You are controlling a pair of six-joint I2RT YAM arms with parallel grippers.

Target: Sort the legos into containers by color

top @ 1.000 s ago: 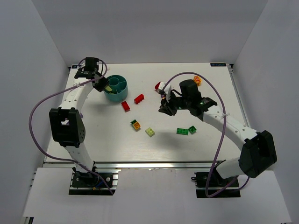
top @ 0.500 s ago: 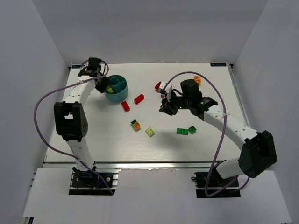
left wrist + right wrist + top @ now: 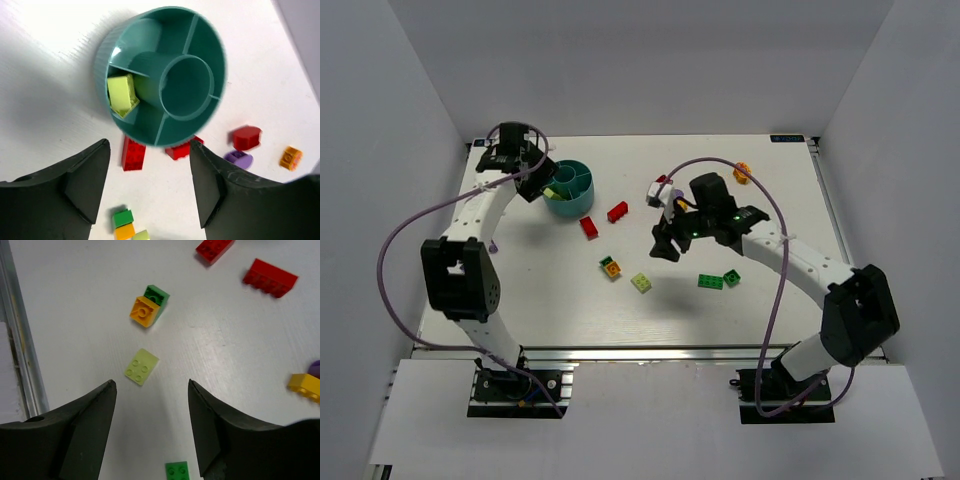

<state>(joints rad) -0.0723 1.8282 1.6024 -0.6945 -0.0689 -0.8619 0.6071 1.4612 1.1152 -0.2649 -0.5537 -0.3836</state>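
Observation:
The round teal cup (image 3: 569,188) (image 3: 165,75) stands at the back left, its compartments set around a central tube. One compartment holds a yellow-green brick (image 3: 121,93). My left gripper (image 3: 536,181) (image 3: 148,162) hovers open over the cup's left side, nothing between its fingers. My right gripper (image 3: 665,245) (image 3: 151,390) hangs open and empty above the table's middle. Below it lie a yellow-green brick (image 3: 641,282) (image 3: 142,366), a green-and-orange stack (image 3: 610,266) (image 3: 148,306) and a flat green plate (image 3: 710,281) (image 3: 177,471). Two red bricks (image 3: 617,212) (image 3: 588,227) lie just right of the cup.
A green brick (image 3: 731,277) sits beside the plate. An orange piece (image 3: 742,172) lies at the back right, a red rounded piece (image 3: 246,137) and a purple one (image 3: 238,159) mid-table. A yellow-orange brick (image 3: 305,385) lies right of my right gripper. White walls enclose the table.
Both grippers have opened. The left one stays over the cup. The right one has barely moved, over the loose bricks.

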